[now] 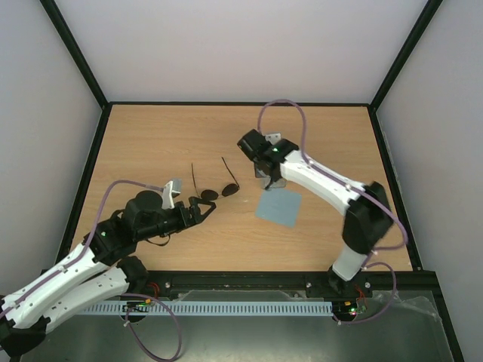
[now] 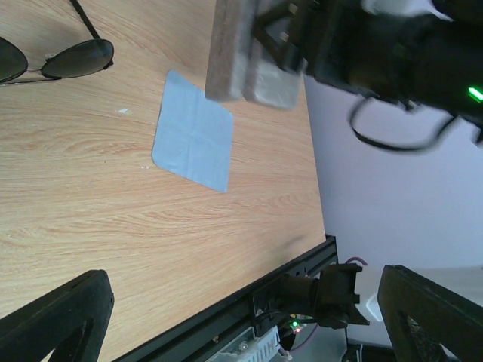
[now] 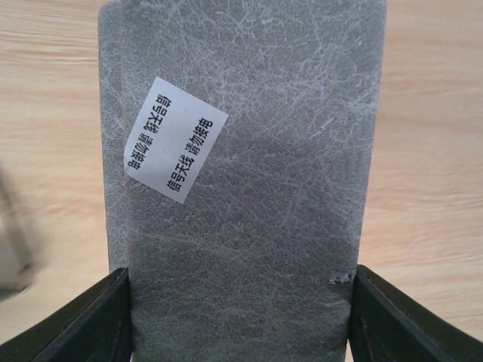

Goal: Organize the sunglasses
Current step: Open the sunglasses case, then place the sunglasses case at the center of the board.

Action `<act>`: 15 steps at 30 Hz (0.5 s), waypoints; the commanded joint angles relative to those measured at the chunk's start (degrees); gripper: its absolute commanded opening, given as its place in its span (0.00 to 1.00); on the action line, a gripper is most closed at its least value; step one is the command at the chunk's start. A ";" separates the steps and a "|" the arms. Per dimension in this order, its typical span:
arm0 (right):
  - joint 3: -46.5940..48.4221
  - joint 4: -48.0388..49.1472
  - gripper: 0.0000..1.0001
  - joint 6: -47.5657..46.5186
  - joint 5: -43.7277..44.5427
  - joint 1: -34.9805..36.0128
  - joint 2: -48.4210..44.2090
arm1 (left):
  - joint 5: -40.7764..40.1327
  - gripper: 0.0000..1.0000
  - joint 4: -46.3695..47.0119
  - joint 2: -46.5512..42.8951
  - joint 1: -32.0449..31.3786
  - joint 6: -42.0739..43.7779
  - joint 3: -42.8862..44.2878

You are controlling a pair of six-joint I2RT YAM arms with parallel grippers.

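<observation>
Empty left jaws gape beside sunglasses [image 1: 229, 189]; right jaws clamp grey case [image 3: 241, 181]. Off-centre pinch could skid the thin frame.

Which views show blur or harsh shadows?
Top external: sharp, even light, soft shadows. Left wrist: sunglasses and cloth crisp, case soft. Right wrist: case grain and label sharp, left edge smeared.

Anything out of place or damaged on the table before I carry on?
Nothing spilled or damaged. The sunglasses lie with both temple arms unfolded. The right gripper holds the grey case, which carries a white printed sticker, near the flat blue-grey cloth. Nothing else stands out.
</observation>
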 commanded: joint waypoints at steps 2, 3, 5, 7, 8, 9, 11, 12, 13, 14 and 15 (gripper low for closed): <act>13.51 -14.14 0.26 -2.27 20.09 -1.24 15.12 | 2.11 0.99 1.18 -2.40 0.38 0.89 -1.96; 16.19 -16.27 0.26 -2.32 21.71 -1.31 18.22 | 2.22 0.99 1.32 -2.72 0.36 0.91 -2.08; 21.74 -19.94 0.26 -2.04 24.71 -1.39 24.22 | 2.66 0.99 1.67 -2.98 0.41 1.07 -2.28; 26.65 -21.73 0.28 -3.02 26.13 -1.88 29.24 | 3.09 0.99 1.86 -3.12 0.42 1.30 -2.20; 28.89 -22.94 0.28 -3.06 26.51 -2.24 31.57 | 3.17 0.99 1.98 -3.16 0.44 1.41 -2.07; 31.37 -24.02 0.28 -3.03 26.46 -2.72 33.78 | 3.30 0.99 1.87 -3.29 0.46 1.51 -2.00; 34.56 -24.94 0.29 -3.51 26.27 -3.47 36.61 | 3.30 0.99 1.63 -3.56 0.48 1.76 -1.58; 35.60 -24.77 0.30 -4.07 25.92 -3.71 37.53 | 3.29 0.99 1.48 -3.72 0.49 1.87 -1.46; 36.48 -24.56 0.33 -4.32 25.58 -3.92 38.10 | 3.21 0.99 1.40 -3.89 0.45 1.90 -1.36; 37.17 -24.16 0.36 -5.08 25.10 -4.04 38.61 | 3.16 0.99 1.31 -3.96 0.52 2.00 -1.34; 37.77 -23.84 0.39 -5.53 24.64 -4.05 38.99 | 3.25 0.99 1.28 -4.05 0.47 2.05 -1.38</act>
